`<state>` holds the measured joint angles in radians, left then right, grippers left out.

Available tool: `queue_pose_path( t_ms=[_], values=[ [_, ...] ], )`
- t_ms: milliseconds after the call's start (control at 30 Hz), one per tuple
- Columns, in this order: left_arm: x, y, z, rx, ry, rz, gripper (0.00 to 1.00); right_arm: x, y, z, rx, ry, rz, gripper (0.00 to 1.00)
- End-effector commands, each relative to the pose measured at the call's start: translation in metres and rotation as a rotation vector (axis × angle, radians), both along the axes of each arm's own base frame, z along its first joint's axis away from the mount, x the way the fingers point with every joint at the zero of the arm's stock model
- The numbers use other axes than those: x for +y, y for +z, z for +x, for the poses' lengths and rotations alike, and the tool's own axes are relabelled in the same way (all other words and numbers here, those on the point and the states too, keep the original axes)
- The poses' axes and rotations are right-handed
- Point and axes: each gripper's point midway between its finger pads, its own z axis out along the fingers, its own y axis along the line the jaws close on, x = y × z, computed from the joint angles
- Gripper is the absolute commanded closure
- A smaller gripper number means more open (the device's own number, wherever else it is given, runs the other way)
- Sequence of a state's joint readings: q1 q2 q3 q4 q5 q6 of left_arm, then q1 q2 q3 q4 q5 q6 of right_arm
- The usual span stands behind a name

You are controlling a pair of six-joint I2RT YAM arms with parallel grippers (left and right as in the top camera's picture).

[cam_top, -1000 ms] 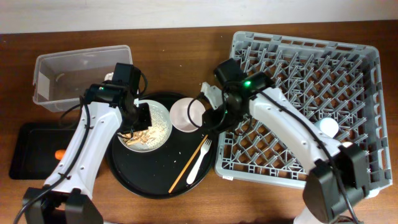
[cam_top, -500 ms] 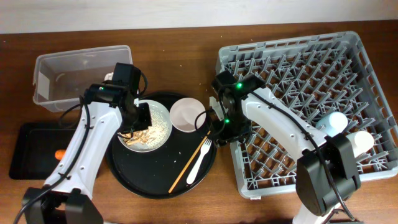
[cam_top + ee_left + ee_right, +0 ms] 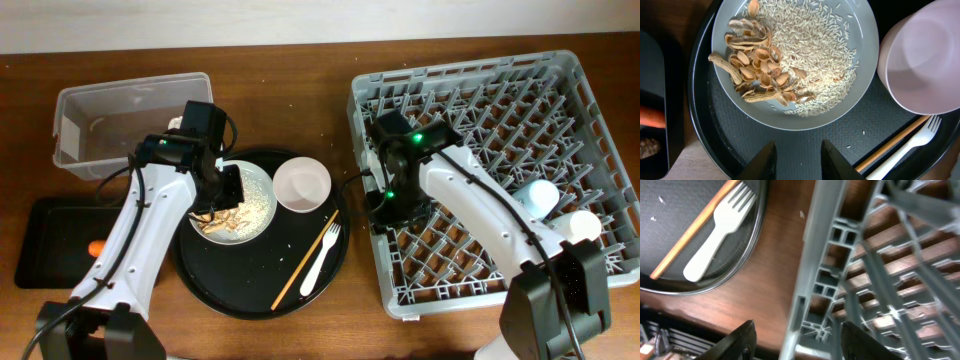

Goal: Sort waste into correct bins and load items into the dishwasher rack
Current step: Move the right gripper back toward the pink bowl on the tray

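The white plate (image 3: 243, 200) holds rice and beige food scraps (image 3: 760, 65) on the round black tray. My left gripper (image 3: 797, 162) hovers open just beside the plate's (image 3: 790, 30) rim, nothing between its fingers. The white bowl (image 3: 302, 185) sits next to the plate, and the white fork (image 3: 320, 258) and chopstick (image 3: 300, 270) lie beside them. My right gripper (image 3: 800, 340) is open, its fingers straddling the left wall of the grey dishwasher rack (image 3: 500, 100) without touching it. A light blue cup (image 3: 535, 195) and a small white cup (image 3: 582, 227) lie in the rack. An orange carrot piece (image 3: 96, 247) rests in the black rectangular tray (image 3: 50, 240).
The clear tub (image 3: 120, 125) stands at the back left, just behind the left arm. The round black tray (image 3: 250, 285) fills the middle, its rim close to the rack's left wall (image 3: 815, 280). The fork (image 3: 715, 235) lies near that rim.
The rack has swung counter-clockwise, its front left corner moving away from the round tray. My right gripper has opened wider and moved right with the rack's edge. The left arm has not moved.
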<state>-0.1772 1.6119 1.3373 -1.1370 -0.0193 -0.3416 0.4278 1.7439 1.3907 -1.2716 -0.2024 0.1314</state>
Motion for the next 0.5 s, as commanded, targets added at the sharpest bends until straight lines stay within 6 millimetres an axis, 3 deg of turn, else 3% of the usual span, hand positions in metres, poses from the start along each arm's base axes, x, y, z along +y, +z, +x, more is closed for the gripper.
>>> queue_pose_path(
  t_ms=[0, 100, 267, 467],
  values=[
    [0.002, 0.004, 0.002, -0.016, 0.017, 0.006, 0.71, 0.028, -0.001, -0.011, 0.029, 0.030, 0.109, 0.42],
    [0.002, 0.004, 0.002, -0.015, 0.017, 0.006, 0.71, 0.044, -0.001, -0.011, 0.001, 0.070, 0.133, 0.40],
    [0.002, 0.004, 0.002, -0.015, 0.017, 0.006, 0.71, 0.044, -0.001, -0.008, -0.008, 0.067, 0.138, 0.39],
    [0.002, 0.004, 0.002, -0.015, 0.017, 0.006, 0.71, 0.058, 0.003, 0.004, -0.055, 0.072, 0.210, 0.39]
  ],
)
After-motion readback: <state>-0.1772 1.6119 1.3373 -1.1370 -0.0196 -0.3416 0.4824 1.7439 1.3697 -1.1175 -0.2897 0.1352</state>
